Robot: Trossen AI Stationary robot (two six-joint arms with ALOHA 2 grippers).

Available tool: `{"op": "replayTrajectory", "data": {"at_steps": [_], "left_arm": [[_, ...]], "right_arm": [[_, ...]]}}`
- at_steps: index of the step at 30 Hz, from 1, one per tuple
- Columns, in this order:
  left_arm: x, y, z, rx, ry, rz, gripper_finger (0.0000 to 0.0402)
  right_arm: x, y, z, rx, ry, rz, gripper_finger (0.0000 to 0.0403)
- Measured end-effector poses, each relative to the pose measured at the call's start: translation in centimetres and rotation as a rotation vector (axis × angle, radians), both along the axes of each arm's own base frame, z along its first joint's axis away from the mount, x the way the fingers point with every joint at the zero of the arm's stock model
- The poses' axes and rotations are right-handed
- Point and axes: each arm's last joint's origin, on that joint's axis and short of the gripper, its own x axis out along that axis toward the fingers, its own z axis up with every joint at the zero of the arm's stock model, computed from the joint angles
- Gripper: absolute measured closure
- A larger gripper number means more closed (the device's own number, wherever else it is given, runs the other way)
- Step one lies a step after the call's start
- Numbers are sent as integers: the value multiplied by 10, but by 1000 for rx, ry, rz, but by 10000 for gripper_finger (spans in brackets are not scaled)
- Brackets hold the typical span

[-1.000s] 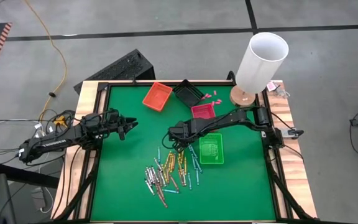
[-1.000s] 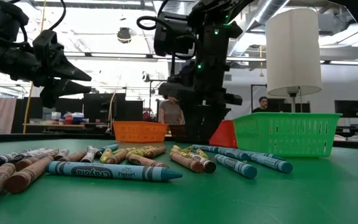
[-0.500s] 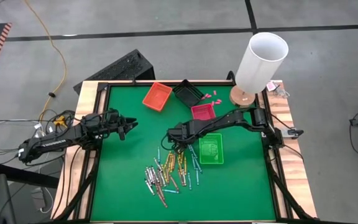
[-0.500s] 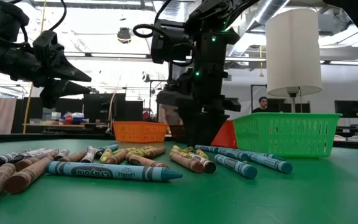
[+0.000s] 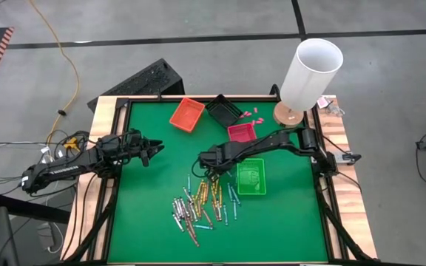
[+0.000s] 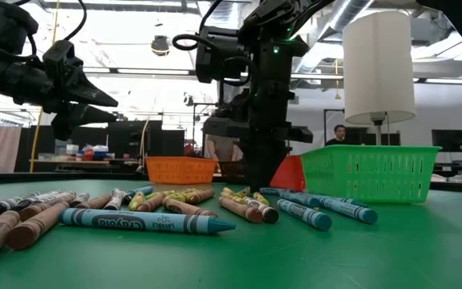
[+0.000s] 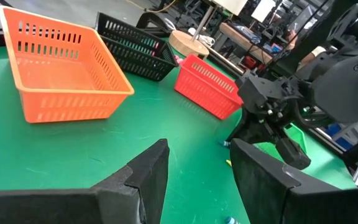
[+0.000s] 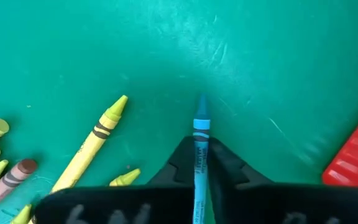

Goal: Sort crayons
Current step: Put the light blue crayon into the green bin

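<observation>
R gripper [image 8: 199, 163] is seen clamped on 1 blue crayon [image 8: 199, 140], low at the far edge of the crayons [image 5: 202, 205], likely for lifting to a tray; L gripper [image 7: 194, 168] is parked apart w/ jaws open, nothing held.

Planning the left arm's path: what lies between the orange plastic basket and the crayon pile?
Green mat, plus the right gripper and its cable loop, between orange basket and crayon pile, per the high view.

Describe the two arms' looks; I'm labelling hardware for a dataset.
Both are matte black, jointed arms with black cables looped alongside. The left arm carries white lettering on its forearm link. The right arm shows a small green light. Each ends in two dark, wedge-shaped jaws.
</observation>
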Motion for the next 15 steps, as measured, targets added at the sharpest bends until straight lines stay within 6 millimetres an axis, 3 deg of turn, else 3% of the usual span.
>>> {"op": "replayTrajectory", "data": {"at_steps": [7,15], "left_arm": [[0,0,0,0,0,-1,239],[0,0,0,0,0,0,239]], "right_arm": [[11,0,17,-16,-49,7,397],[17,3,57,-30,-64,30,400]]}}
